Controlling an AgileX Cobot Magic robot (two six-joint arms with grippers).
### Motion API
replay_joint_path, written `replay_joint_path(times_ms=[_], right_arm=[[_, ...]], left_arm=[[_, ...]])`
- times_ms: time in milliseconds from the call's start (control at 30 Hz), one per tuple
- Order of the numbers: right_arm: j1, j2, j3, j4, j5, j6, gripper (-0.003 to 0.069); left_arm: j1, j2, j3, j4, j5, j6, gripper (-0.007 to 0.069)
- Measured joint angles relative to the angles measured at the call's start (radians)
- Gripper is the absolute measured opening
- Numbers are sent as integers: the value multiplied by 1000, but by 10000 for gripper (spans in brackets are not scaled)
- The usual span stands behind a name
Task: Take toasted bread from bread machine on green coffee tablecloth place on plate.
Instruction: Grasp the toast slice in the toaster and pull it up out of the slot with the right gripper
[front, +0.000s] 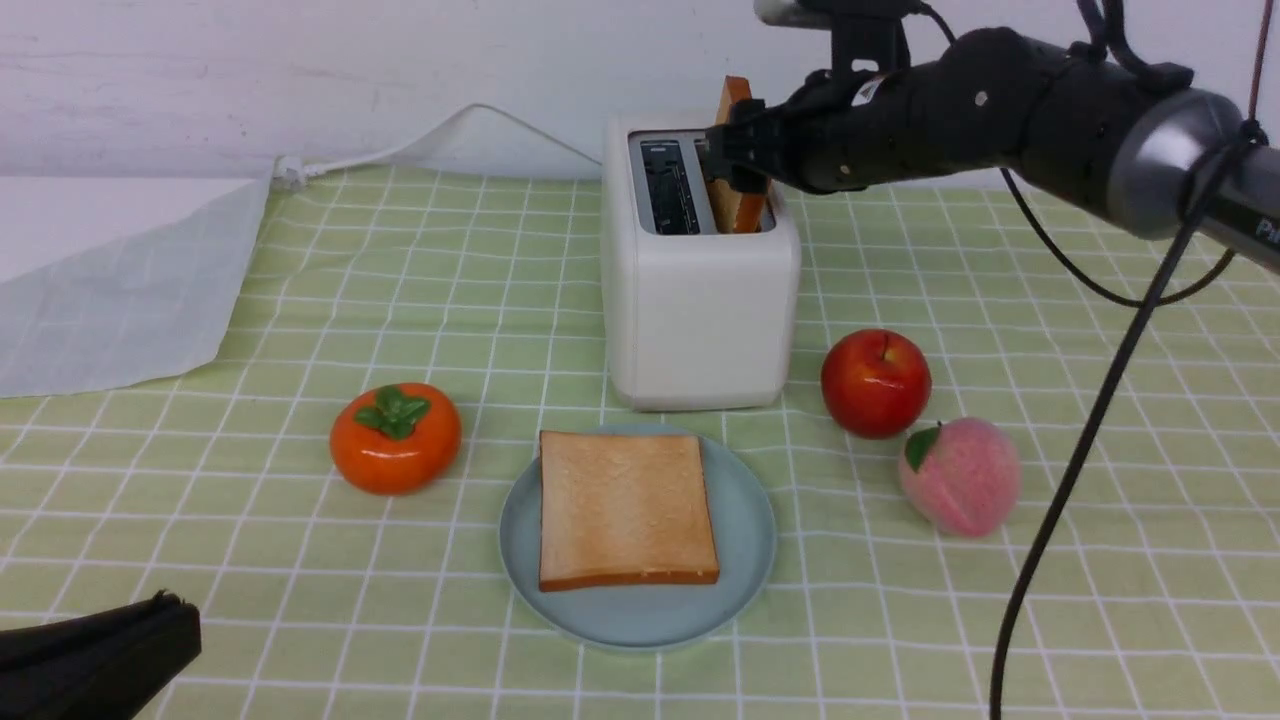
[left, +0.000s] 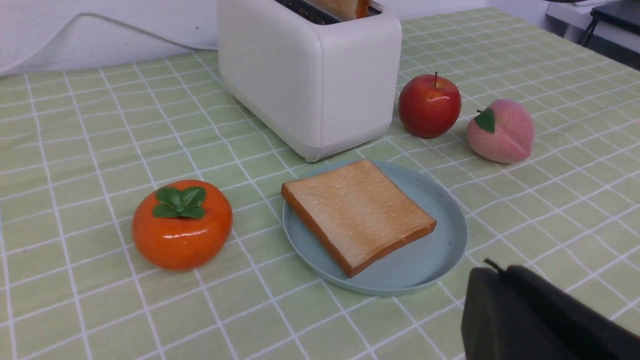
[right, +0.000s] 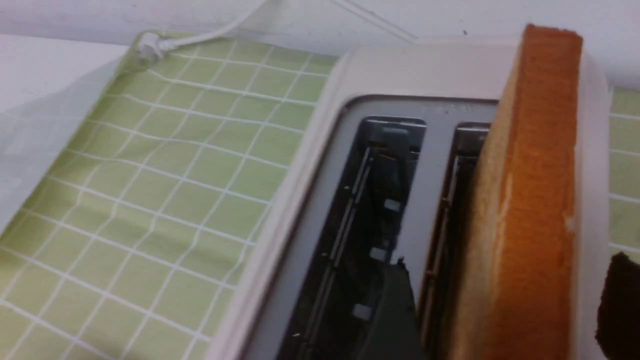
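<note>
One toasted bread slice (front: 625, 508) lies flat on the pale blue-green plate (front: 752, 560) in front of the cream bread machine (front: 700, 310). A second slice (front: 737, 96) stands upright in the machine's right slot, sticking out at the top; its crust edge shows in the right wrist view (right: 530, 200). My right gripper (front: 737, 160) is open, with one finger (right: 392, 310) over the empty left slot and the other (right: 617, 300) outside the slice, both apart from it. My left gripper (front: 170, 612) is shut and empty, raised at the near left over the green coffee tablecloth (front: 300, 260).
An orange persimmon (front: 395, 438) sits left of the plate. A red apple (front: 875, 383) and a pink peach (front: 960, 477) sit to its right. The cloth's pale underside is folded over at the far left (front: 110, 300). A white cord (front: 340, 160) runs along the back wall.
</note>
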Motion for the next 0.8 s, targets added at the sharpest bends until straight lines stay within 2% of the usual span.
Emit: replay_joint_path(times_ms=[233, 367, 400, 533, 600, 800], right_arm=[[-2, 16, 0, -9, -57, -1, 408], [-1, 23, -1, -9, -86, -1, 306], [-1, 23, -1, -9, -86, -1, 301], [-1, 29, -1, -8, -101, -1, 178], [-1, 29, -1, -5, -102, -1, 147], [0, 29, -1, -5, -104, -1, 127]], left_arm=[[0, 0, 0, 1, 1, 0, -13], [0, 0, 0, 1, 1, 0, -13], [0, 0, 0, 0, 1, 0, -13], [0, 0, 0, -1, 1, 0, -13], [0, 0, 0, -1, 1, 0, -13], [0, 0, 0, -1, 1, 0, -13]])
